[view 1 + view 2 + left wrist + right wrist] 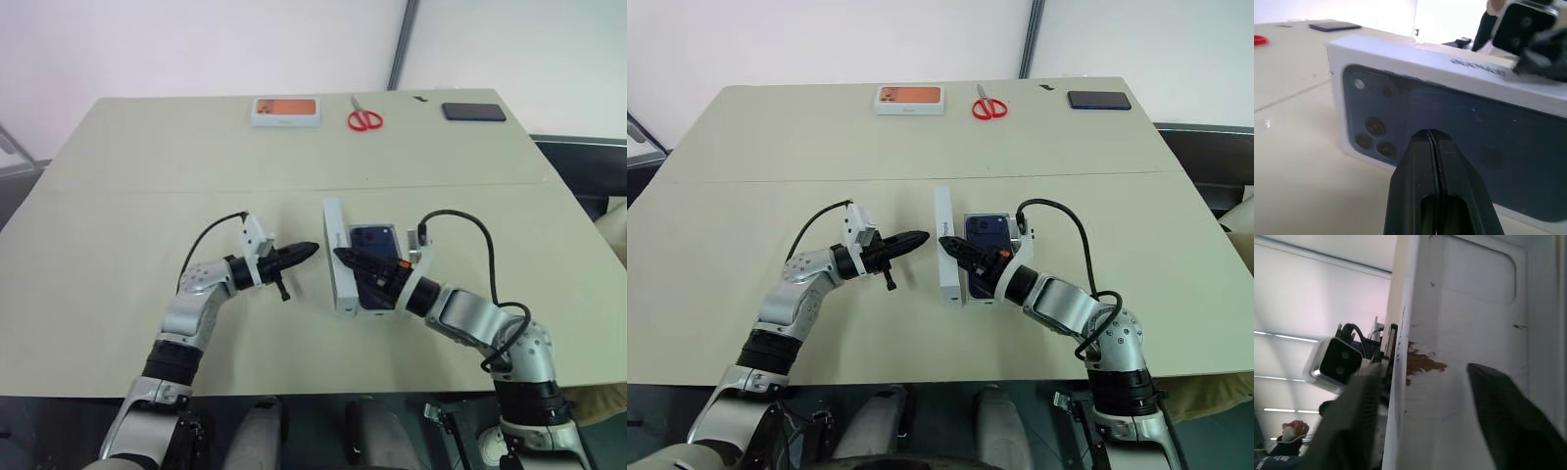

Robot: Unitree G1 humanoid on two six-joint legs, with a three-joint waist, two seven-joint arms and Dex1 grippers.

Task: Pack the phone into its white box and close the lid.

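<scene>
Tabletop (pixel 118 225), upright lid (pixel 336 257) between open right jaws, left jaws shut beside

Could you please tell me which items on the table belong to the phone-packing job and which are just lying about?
Belonging to the job:
- dark navy-blue slim phone, lying in its box
- shallow white cardboard box
- white cardboard lid, standing on edge

Lying about:
- red-handled scissors
- black phone
- white box picturing an orange phone

Upright lid (pixel 335 257) between two pincers
</scene>
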